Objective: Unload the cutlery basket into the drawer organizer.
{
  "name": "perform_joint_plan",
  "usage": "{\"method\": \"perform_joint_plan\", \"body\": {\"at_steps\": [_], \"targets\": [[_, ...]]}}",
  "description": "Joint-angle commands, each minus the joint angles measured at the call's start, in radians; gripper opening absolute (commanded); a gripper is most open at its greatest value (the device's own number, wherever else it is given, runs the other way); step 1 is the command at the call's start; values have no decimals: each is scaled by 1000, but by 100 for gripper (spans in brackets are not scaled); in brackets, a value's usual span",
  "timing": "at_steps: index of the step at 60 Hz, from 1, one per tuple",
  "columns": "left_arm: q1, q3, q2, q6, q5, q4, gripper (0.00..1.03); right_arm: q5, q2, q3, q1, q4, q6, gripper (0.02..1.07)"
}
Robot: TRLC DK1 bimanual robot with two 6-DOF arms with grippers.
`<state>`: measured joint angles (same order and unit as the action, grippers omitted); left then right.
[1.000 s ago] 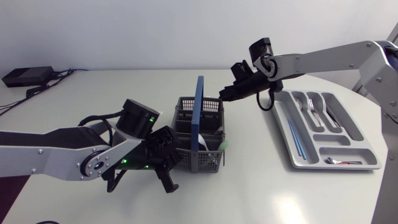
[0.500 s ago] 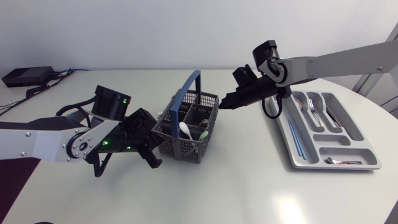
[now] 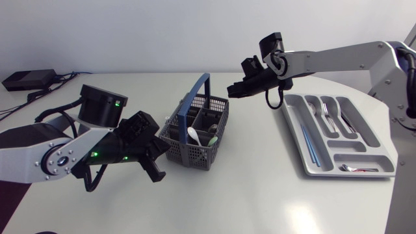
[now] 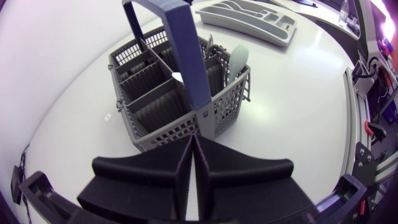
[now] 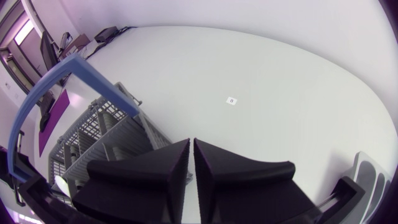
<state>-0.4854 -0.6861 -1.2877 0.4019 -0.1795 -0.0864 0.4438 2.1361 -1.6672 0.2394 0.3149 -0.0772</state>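
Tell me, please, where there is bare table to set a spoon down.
Bare table lies between the basket and the organizer, and along the near edge in front of both. It is crowded beside the basket, where the left tool sits.

No text can be read. A small white sticker (image 5: 231,99) on the table (image 5: 292,68) bears a mark too small to make out.

I see one white table (image 3: 227,201), right edge rounded, glare patch on its near side; one black box (image 3: 27,79), far left corner.
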Motion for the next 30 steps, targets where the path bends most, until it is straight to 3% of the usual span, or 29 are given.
{"method": "perform_joint_plan", "body": {"at_steps": [1,10,30], "targets": [[-7,31,21,23,-6,-15,6,-2,67,-78,3,26,33,15],[1,53,33,31,-6,-16,6,73,102,-120,18,85,24,15],[88,102,80,71,-11,-15,6,102,-77,110,87,110,-47,15]]}}
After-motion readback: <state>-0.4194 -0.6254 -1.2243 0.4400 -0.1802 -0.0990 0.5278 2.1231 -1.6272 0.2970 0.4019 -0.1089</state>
